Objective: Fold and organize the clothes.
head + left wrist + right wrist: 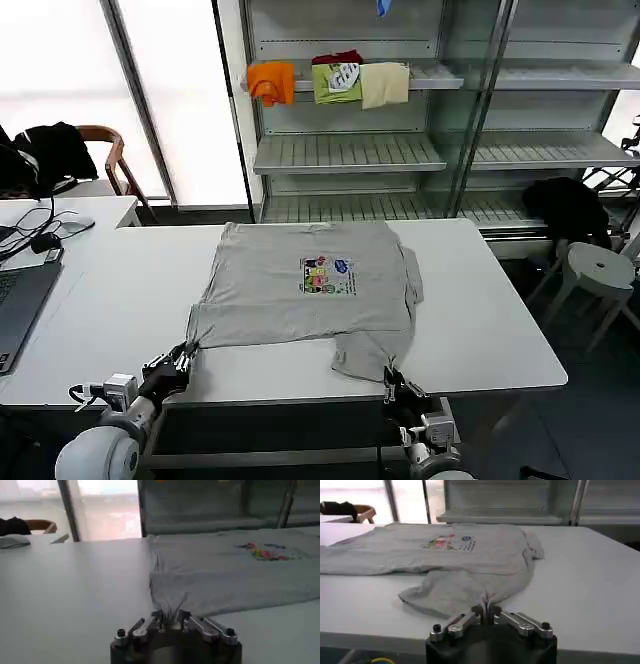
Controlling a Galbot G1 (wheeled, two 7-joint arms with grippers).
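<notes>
I have the grey shirt (pixel 305 290) spread print-up on the white table (pixel 500 330). My left gripper (pixel 178 362) pinches its near-left corner, my right gripper (pixel 396 384) pinches the near-right sleeve. First fold, I judge: next, lift both together and carry the near edge away from me.

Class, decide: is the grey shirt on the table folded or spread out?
Mostly spread: the grey shirt lies flat, chest print showing, one near corner bunched.

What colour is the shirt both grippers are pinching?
Light grey shirt with a small multicoloured chest print, clearest in the head view.
</notes>
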